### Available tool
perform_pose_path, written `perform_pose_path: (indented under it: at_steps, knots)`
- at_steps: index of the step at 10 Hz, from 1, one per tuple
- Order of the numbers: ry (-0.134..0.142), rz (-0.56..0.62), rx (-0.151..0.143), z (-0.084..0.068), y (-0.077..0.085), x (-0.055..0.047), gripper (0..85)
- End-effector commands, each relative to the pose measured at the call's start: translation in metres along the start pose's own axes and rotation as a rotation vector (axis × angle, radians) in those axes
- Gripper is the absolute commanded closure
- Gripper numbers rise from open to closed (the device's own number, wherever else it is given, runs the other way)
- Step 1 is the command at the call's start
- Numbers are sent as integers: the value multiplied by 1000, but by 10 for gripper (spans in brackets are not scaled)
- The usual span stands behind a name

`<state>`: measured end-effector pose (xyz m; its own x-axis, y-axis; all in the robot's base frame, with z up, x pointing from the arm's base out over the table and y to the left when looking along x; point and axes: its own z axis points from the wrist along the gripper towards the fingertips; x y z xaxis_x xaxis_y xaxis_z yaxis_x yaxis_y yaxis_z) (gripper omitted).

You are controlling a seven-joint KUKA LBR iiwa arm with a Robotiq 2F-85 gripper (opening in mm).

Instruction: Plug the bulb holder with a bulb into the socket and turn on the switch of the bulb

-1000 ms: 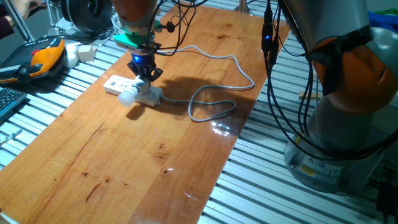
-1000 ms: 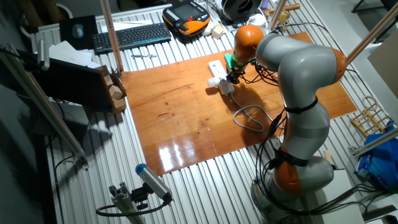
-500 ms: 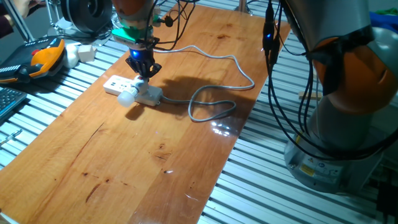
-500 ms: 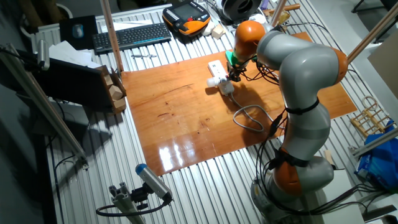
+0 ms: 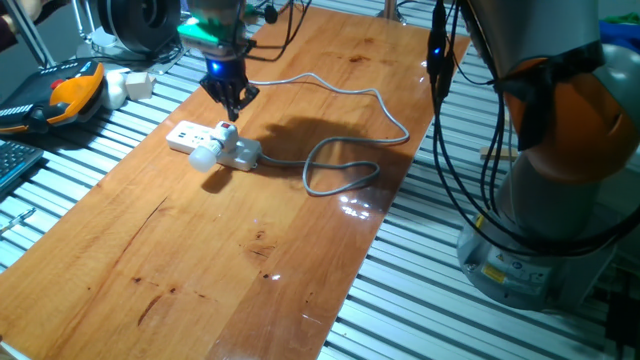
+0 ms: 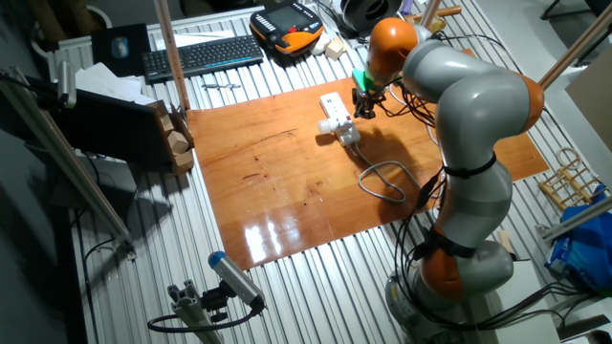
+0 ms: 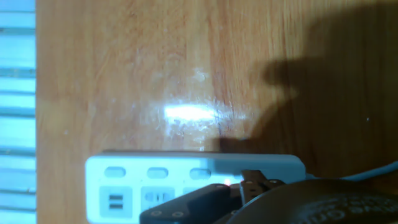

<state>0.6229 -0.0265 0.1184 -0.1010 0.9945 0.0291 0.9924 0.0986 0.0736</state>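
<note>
The socket, a long white power strip (image 5: 190,136), lies on the wooden table with its grey cable (image 5: 340,172) looping to the right. The bulb holder (image 5: 228,136) is plugged into the strip, and the white bulb (image 5: 205,155) sticks out toward the front. My gripper (image 5: 234,110) hangs just above the holder, apart from it, with fingers together and nothing in them. In the other fixed view the gripper (image 6: 361,105) is over the strip (image 6: 332,103). The hand view shows the strip (image 7: 155,177) with a small red glow (image 7: 228,182) beside my dark fingers (image 7: 186,202); the holder is mostly hidden there.
An orange and black pendant (image 5: 70,92) and small white blocks (image 5: 128,84) lie on the slatted bench at the far left. A keyboard (image 6: 201,54) is beyond the table. The robot base (image 5: 560,200) stands at the right.
My gripper has risen off the bulb holder. The holder, bulb and strip have stayed in place.
</note>
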Motion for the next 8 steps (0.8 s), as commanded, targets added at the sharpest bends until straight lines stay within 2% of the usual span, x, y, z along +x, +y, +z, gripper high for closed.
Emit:
perform_pose_path:
  at_steps: [1, 3, 5, 6, 8]
  knots:
    - [5, -6, 1, -5, 0, 2, 850]
    - [4, -17, 5, -15, 3, 9, 850]
    - [-14, -20, 10, -20, 5, 19, 850]
    - [-23, -20, 13, -21, 7, 25, 850]
    - [-29, -24, 10, -18, 6, 30, 850]
